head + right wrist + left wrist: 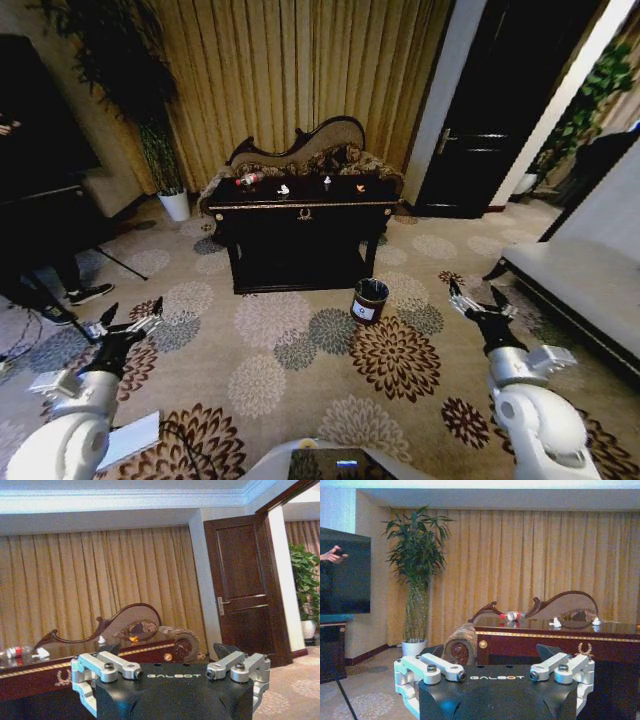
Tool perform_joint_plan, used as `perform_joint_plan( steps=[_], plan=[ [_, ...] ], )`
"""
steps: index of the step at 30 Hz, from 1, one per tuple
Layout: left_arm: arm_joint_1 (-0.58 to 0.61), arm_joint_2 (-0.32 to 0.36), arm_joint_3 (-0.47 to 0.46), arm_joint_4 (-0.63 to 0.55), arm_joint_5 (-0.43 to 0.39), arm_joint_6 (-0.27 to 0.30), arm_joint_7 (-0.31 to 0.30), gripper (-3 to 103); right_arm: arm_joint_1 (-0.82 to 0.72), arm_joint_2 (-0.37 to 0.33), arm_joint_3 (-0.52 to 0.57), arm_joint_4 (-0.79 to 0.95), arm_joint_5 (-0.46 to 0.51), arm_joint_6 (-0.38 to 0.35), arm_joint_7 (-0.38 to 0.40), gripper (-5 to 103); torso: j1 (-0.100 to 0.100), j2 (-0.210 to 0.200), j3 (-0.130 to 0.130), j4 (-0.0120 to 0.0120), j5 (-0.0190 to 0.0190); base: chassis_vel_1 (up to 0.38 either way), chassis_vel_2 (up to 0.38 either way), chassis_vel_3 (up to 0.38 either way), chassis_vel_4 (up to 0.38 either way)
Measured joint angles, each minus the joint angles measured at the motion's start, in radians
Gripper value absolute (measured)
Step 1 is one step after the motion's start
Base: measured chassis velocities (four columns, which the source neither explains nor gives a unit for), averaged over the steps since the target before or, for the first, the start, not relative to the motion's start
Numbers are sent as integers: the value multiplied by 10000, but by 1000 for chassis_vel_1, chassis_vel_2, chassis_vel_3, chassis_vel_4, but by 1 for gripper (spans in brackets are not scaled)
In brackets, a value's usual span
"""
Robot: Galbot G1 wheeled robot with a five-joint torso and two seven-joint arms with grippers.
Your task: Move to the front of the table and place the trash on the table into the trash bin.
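Clear plastic bottle with red label (249,179) lies on black glossy table (300,205): light, slippery; grip mid-body. Left gripper (128,331) and right gripper (480,305) open, empty, well short of table.

The robot's arms were glossy white with rounded shells, each ending in a black wrist section. The left gripper (130,325) and the right gripper (479,299) had black fingers hinged on silver-white links with dark round screws. Each black wrist housing carried pale "GALBOT" lettering. At six o'clock in the head view sat the white torso (330,462) with a dark panel.
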Motion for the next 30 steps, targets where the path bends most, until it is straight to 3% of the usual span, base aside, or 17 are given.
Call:
perform_joint_plan(
  steps=[14,17,21,30],
  plan=[
    [-21,-296,425,340,389,-333,208,100,211,245,-223,181,-248,-299,0,100,0,0,0,0,-1,0,0,0,0],
    [-125,-319,506,416,353,-331,430,100,222,333,-314,119,-592,-199,0,100,0,1,0,1,-1,0,0,0,0],
    [-297,-332,604,672,288,-519,1202,100,265,384,-477,-121,-1308,220,0,100,1,0,0,-1,-1,0,0,0,0],
    [-279,-374,612,631,345,-523,1345,100,411,421,-563,-397,-1391,234,0,100,0,1,0,0,-1,0,0,0,0]
  ],
)
